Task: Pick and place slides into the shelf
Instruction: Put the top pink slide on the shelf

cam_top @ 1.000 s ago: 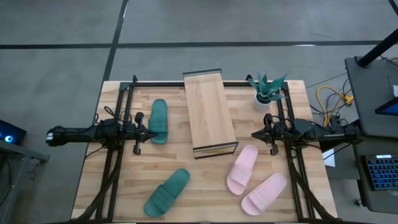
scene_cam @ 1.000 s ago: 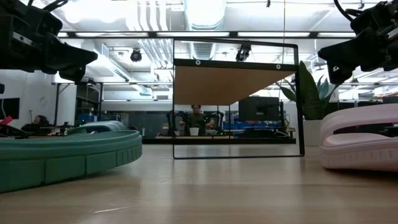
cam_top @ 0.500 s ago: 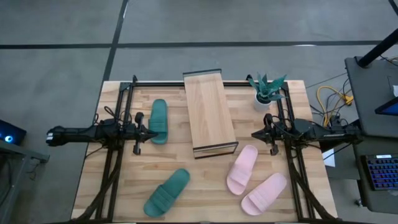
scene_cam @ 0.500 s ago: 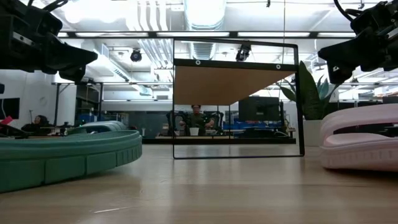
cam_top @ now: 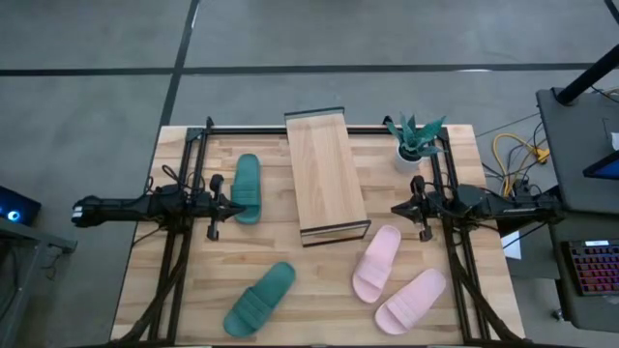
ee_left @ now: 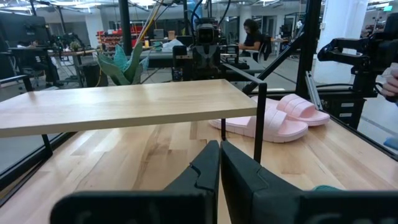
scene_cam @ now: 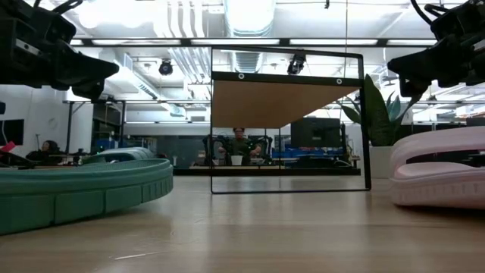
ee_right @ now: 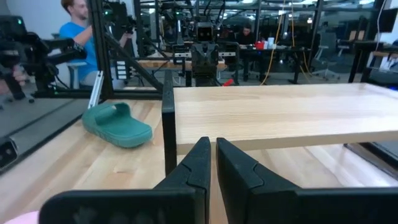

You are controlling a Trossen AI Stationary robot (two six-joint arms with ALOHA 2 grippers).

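Note:
The shelf (cam_top: 326, 174), a light-wood plank on a thin black wire frame, stands mid-table on its feet. Two teal slides lie sole-down on the left: one far (cam_top: 248, 188), one near (cam_top: 259, 298). Two pink slides (cam_top: 376, 262) (cam_top: 410, 301) lie sole-down at the right near side. My left gripper (cam_top: 237, 207) hovers shut beside the far teal slide's near end, pointing at the shelf (ee_left: 124, 106). My right gripper (cam_top: 395, 208) hovers shut right of the shelf (ee_right: 280, 112), just beyond the pink slides. In the low view both grippers (scene_cam: 95, 72) (scene_cam: 402, 76) are well above the table.
A potted plant (cam_top: 416, 140) stands at the table's far right, beside the shelf. Black arm frames run along both table sides. Bare wood shows between the near teal slide and the pink slides. People and other rigs are in the room beyond the table.

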